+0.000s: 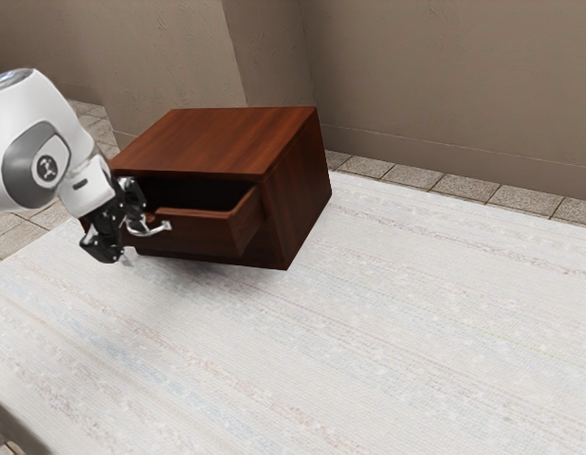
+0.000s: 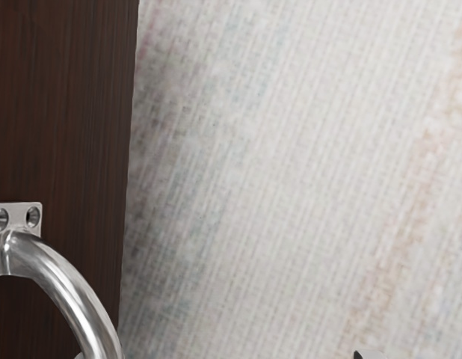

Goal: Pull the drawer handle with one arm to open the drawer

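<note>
The drawer (image 1: 203,232) stands partly out of the cabinet (image 1: 236,142), its front drawn toward the exterior view's left with a dark gap open above it; the silver handle (image 1: 153,227) juts from that front, and the gripper (image 1: 127,227) sits right at it, touching or nearly so; whether the jaws are clamped on the handle or apart, I cannot tell. In the wrist view the handle (image 2: 59,288) curves as a bright metal loop from a small screwed plate (image 2: 16,217) on the dark wood front (image 2: 59,112), close under the hand. The white arm (image 1: 37,142) comes in from the exterior view's left. The cabinet rests on a pale woven table (image 1: 369,332); grey tiles (image 1: 464,185) and a beige wall (image 1: 445,76) lie beyond.
</note>
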